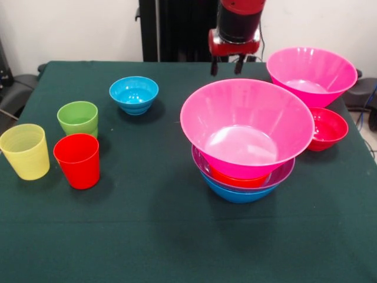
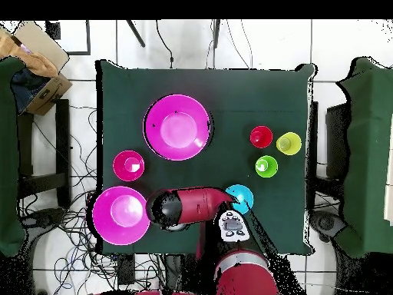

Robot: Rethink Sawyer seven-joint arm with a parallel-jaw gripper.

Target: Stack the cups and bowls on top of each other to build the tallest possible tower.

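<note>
The tower stands right of the table's middle: a big pink bowl (image 1: 247, 127) (image 2: 177, 127) on top, with orange (image 1: 235, 178), purple (image 1: 203, 165) and blue (image 1: 238, 194) bowls nested under it. My gripper (image 1: 227, 66) hangs open and empty just behind the tower. A second pink bowl (image 1: 312, 73) (image 2: 120, 214) stands behind a crimson bowl (image 1: 327, 127) (image 2: 128, 165) at the far right. A cyan bowl (image 1: 134, 94) (image 2: 240, 197) sits alone. At the left stand the green (image 1: 78, 118) (image 2: 266, 166), yellow (image 1: 25, 150) (image 2: 288, 143) and red (image 1: 77, 160) (image 2: 261, 137) cups.
A dark green cloth covers the table (image 1: 147, 236) (image 2: 230, 84). From above, my red arm (image 2: 192, 206) reaches over the table's near edge, between the second pink bowl and the cyan bowl. Chairs stand at both sides, and a cardboard box (image 2: 38, 65) lies off one corner.
</note>
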